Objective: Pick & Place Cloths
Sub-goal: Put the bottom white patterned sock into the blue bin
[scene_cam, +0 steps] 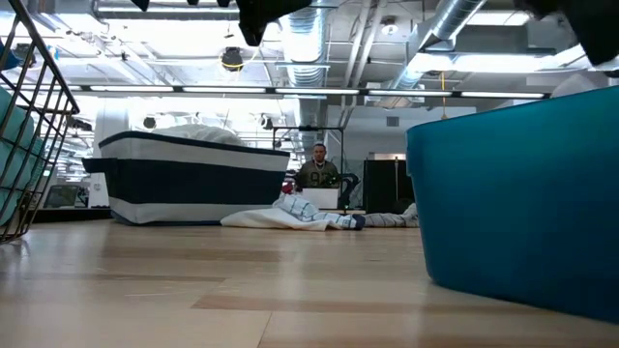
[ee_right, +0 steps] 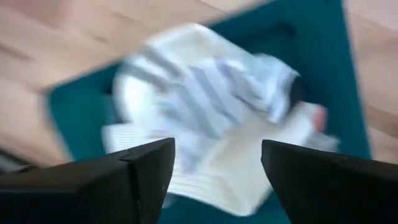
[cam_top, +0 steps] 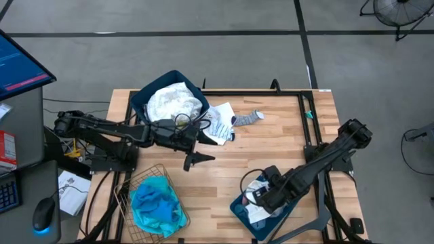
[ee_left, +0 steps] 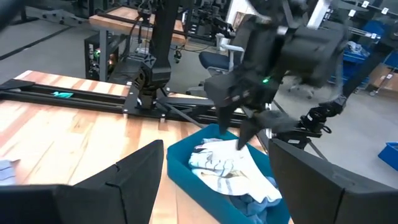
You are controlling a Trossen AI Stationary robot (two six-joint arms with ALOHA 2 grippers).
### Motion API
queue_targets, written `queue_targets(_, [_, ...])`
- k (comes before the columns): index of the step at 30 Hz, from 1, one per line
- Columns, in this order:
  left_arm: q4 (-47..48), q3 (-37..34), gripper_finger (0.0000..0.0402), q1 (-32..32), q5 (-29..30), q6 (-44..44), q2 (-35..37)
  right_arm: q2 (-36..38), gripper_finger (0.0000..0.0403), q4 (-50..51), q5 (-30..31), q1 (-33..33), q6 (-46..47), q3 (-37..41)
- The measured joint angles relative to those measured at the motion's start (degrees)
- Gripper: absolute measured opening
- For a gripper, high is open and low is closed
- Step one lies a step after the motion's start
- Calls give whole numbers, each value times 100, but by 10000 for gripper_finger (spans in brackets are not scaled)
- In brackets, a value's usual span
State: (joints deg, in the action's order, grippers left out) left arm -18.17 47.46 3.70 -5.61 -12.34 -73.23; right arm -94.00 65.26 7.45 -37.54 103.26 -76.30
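- Open wood is seen across the table [cam_top: 285,146] middle, between both arms.
- Right gripper [cam_top: 261,196] is held over the near-right blue bin [cam_top: 237,207], fingers spread wide, empty; white and striped cloths [ee_right: 211,99] lie inside.
- Left gripper [cam_top: 196,160] is poised mid-table, fingers parted, empty.
- White cloths [cam_top: 175,102] fill the far bin [cam_top: 139,102]; the turquoise garment [cam_top: 156,207] fills the wire basket [cam_top: 125,186]; a grey sock [cam_top: 247,118] lies loose near the far edge.

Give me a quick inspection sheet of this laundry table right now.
Surface: wooden table, mostly bare in the middle.
Job's things: white cloth in the far blue bin; turquoise garment in the wire basket; white and striped cloths in the near blue bin; grey sock loose on the table.
Clutter: nothing seen.
Grippers: left gripper open, empty; right gripper open over the near bin.
Cables: cable loop by the near bin.
Surroundings: person behind the table.
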Motion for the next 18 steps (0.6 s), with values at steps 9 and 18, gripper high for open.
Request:
queue_targets(9, [22,0,273,0,-2,-37,0,-373,96,-391,787,113,-337,-105])
queue_targets(18, [79,0,273,7,-3,-57,0,-1502,31,-883,109,164,-645,-113])
